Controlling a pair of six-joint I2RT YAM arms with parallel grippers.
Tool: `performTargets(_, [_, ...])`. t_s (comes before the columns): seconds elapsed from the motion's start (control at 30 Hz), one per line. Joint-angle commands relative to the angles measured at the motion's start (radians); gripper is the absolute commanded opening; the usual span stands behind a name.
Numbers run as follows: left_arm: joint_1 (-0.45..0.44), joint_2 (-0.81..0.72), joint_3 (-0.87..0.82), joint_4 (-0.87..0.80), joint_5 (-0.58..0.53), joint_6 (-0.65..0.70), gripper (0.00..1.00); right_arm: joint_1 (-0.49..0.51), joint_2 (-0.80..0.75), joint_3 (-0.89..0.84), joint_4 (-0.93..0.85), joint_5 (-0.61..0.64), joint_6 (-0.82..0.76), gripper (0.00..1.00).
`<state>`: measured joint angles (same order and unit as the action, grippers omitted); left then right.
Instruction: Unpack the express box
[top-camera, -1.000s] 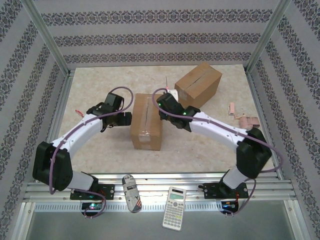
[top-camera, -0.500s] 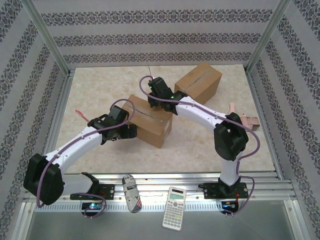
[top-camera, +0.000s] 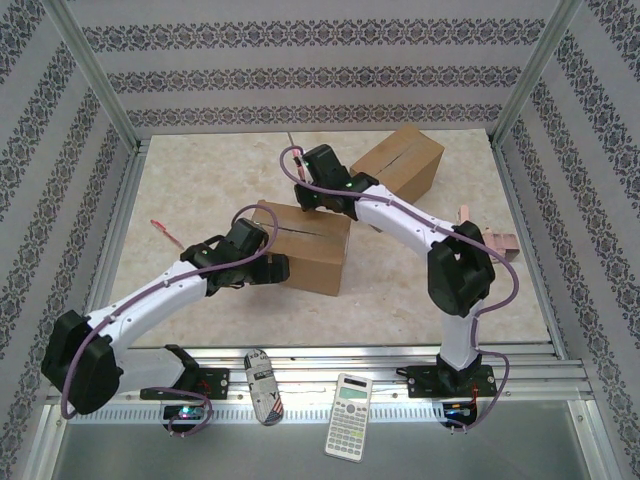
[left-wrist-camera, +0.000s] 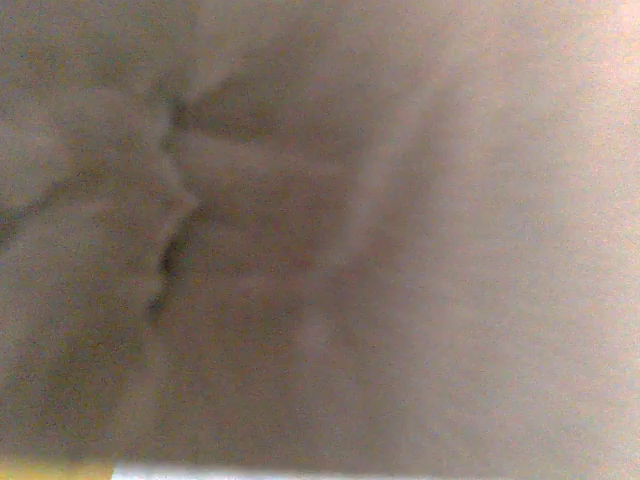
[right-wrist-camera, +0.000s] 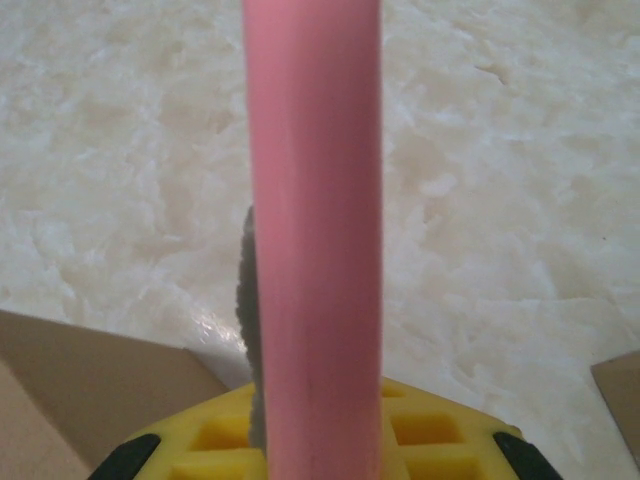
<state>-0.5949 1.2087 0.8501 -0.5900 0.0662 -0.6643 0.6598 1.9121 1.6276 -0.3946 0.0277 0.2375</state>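
Box sits mid counter, skewed, seam up: cardboard, stiff at corners, prob. light, top flaps likely give, so brace it by the ends. Right jaws pinch pink tool near its far-left corner. Left jaws crowd its near-left end; spread or not, can't tell.

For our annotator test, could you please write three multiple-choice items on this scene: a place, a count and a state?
1. Where does the calculator lie? A on a box; B at the near edge; C by the far wall.
2. How many cardboard boxes stand on the table? A one; B two; C four.
3. How are the right gripper's jaws? A open, empty; B shut on the calculator; C shut on a pink stick.
Key: B, it lies past the table's near rim; B, one mid-table, one farther back; C, the stick rises between the yellow pads.
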Motion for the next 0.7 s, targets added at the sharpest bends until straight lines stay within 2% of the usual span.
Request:
performTargets(0.0, [-0.002, -0.051, 0.041, 0.032, 0.034, -0.006, 0.95, -0.024, -0.133, -0.008, -0.029, -0.017, -0.047, 0.00])
performTargets(0.07, [-0.002, -0.072, 0.048, 0.022, 0.078, 0.004, 0.96, -0.036, -0.203, -0.042, -0.044, -0.027, -0.053, 0.00])
performTargets(0.17, [-0.003, -0.111, 0.063, -0.028, 0.129, 0.025, 0.96, -0.056, -0.332, -0.105, -0.101, -0.120, -0.068, 0.00])
performTargets(0.23, [-0.004, -0.146, 0.075, -0.082, 0.137, 0.040, 0.96, -0.074, -0.436, -0.172, -0.139, -0.219, -0.070, 0.00])
performTargets(0.37, [-0.003, -0.224, 0.115, -0.178, 0.128, 0.063, 0.95, -0.146, -0.673, -0.366, -0.152, -0.522, -0.003, 0.00])
performTargets(0.5, [-0.003, -0.252, 0.179, -0.177, 0.208, 0.115, 0.94, -0.210, -0.886, -0.563, -0.109, -0.775, 0.126, 0.00])
performTargets(0.57, [-0.003, -0.245, 0.217, -0.157, 0.229, 0.144, 0.94, -0.230, -0.971, -0.648, -0.064, -0.865, 0.210, 0.00])
performTargets(0.67, [0.003, -0.181, 0.315, -0.190, 0.169, 0.179, 0.95, -0.248, -1.052, -0.730, -0.068, -0.939, 0.304, 0.00])
